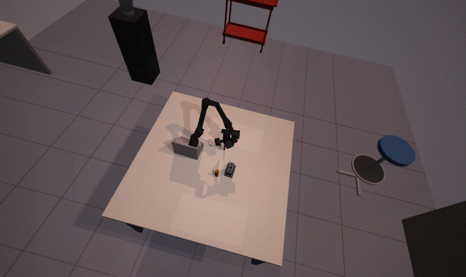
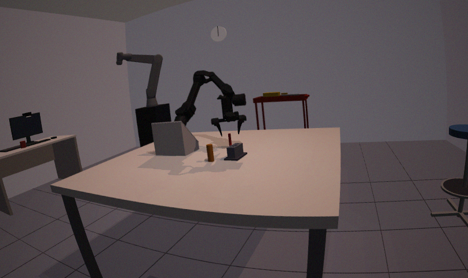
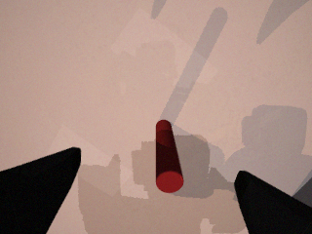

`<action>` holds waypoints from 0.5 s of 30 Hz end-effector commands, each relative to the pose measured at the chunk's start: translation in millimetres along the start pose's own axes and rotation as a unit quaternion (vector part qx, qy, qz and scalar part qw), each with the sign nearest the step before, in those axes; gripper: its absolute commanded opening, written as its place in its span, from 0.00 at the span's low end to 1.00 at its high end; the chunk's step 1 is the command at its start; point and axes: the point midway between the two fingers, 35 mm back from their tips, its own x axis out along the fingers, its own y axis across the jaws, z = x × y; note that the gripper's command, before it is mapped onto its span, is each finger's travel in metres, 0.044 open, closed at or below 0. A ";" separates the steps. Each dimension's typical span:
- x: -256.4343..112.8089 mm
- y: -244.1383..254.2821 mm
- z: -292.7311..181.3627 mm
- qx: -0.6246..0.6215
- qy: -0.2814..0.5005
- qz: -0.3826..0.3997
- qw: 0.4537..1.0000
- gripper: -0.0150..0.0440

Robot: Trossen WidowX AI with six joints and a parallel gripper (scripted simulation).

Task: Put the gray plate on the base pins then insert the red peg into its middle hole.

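Worktop: pale worktop (image 1: 211,219) (image 2: 270,193) (image 3: 73,73) is carrying arm mount, pegs, base + plate; all are sharing one level, prob. so arm is reaching each w/o shifting.
Mount, far L: gray wedge-sided block (image 1: 184,149) (image 2: 167,137) is sitting under arm's foot, apparently giving it height & a firm footing.
Orange cyl.: orange cylinder (image 1: 216,173) (image 2: 209,153) is standing upright near base, apart from it; not being named in task, so prob. serving as distractor.
Claw: claw (image 1: 223,143) (image 2: 230,134) (image 3: 162,168) is hanging fingers-down above red peg, spread wide, gripping nothing; wide gap is leaving room to pass either side of shaft w/o knocking it.
Red peg: red peg (image 1: 224,147) (image 2: 229,139) (image 3: 169,161) is standing on end, free of plate; in wrist view its top is showing between fingertips, so upright stance is suiting a straight-down grasp & later vert. insertion.
Plate, R: gray plate (image 1: 230,167) (image 2: 235,150) is resting on dark base (image 1: 228,175) (image 2: 231,158), looking level; pins are presumably locating it, keeping mid hole fixed for peg. Full seating: too small to confirm.
Step (est.): plate stage is looking done; peg pickup is coming due, w/ descent, then closing.
Risk (est.): off-centre descent is risking tipping slim peg.
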 end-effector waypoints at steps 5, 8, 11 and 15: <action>14.9 -2.8 -0.1 0.004 0.000 -0.003 1.000 1.00; 19.8 -3.1 -0.5 0.004 0.001 -0.002 1.000 1.00; 24.6 -3.5 -1.0 0.004 0.001 -0.002 1.000 1.00; 29.8 -4.0 -1.6 0.004 0.002 -0.002 1.000 1.00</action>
